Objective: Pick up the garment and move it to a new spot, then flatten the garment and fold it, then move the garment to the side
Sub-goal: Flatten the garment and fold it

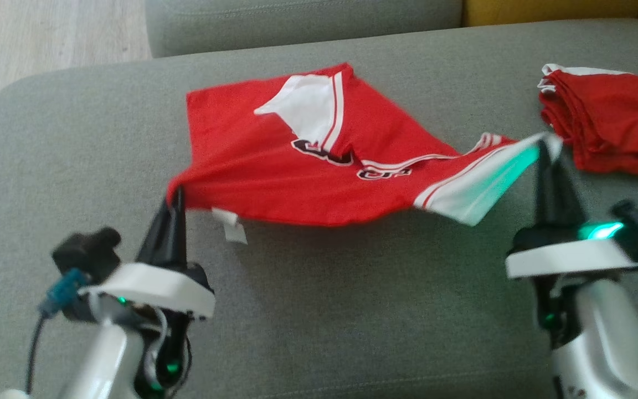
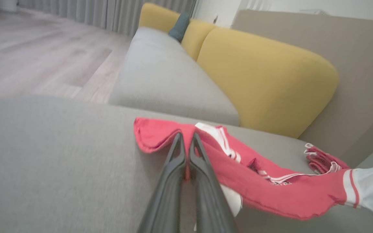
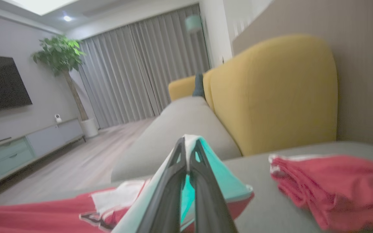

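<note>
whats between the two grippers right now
In the head view the red jersey hangs stretched between them: the left gripper pinches its red corner, the right gripper its white edge. Under it lies bare grey cushion.

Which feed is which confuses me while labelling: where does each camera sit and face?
Head view: on the head, facing forward-down at the grey fabric sofa seat and red-and-white cloth jersey; left tool and right tool show.
Left wrist view: on that wrist, looking along the shut left tool at the jersey's red edge, towards the yellow padded backrest.
Right wrist view: on that wrist, looking along the shut right tool at the jersey's white sleeve, towards grey curtains.
Shared: both wrist views show the folded red cloth pile.
</note>
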Controlling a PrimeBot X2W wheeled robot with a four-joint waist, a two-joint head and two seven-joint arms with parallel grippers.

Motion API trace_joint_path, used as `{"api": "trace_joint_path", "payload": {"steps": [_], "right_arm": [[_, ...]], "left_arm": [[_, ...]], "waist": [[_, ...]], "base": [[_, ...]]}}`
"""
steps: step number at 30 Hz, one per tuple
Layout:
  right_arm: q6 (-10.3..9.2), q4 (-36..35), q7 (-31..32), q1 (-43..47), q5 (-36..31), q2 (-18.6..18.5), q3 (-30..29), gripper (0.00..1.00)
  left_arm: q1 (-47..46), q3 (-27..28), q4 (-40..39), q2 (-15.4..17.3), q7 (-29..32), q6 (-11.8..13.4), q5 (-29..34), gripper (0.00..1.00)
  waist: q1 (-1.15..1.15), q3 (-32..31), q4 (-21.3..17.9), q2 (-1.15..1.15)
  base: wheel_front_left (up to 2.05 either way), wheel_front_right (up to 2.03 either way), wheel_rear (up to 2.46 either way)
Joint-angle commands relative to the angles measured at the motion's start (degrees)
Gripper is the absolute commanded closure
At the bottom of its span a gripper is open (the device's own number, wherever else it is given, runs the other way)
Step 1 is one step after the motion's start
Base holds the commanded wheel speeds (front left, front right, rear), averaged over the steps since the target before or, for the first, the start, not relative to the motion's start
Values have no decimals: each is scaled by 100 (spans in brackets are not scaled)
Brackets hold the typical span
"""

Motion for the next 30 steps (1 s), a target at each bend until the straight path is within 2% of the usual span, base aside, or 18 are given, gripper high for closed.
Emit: {"api": "trace_joint_path", "payload": {"steps": [1, 14, 20, 25, 30], "right_arm": [[-5, -282, -75, -108, -44, -10, 91, 100], [-5, -3257, -74, -167, -372, -10, -551, 100], [-5, -4181, 188, -498, -560, -10, -688, 100], [-5, -4321, 533, -852, -603, -10, -627, 100], [-5, -3613, 789, -1412, -522, -10, -270, 100]], "left_arm": [[-358, 234, -291, 136, 1, 23, 73, 100], [-1469, 221, -2931, 942, 973, 82, 789, 100], [-2301, 197, -3549, 1120, 1479, -24, 939, 100], [-2951, 113, -3396, 1123, 1788, -162, 891, 100], [-3557, 96, -2554, 1102, 1914, -352, 741, 100]], "waist": [[0, -18, -12, 0], [0, 9, -58, 0], [0, 155, -49, 0], [0, 436, -35, 0], [0, 782, -35, 0]], "base": [[0, 0, 0], [0, 0, 0], [0, 0, 0], [0, 0, 0], [0, 0, 0]]}}
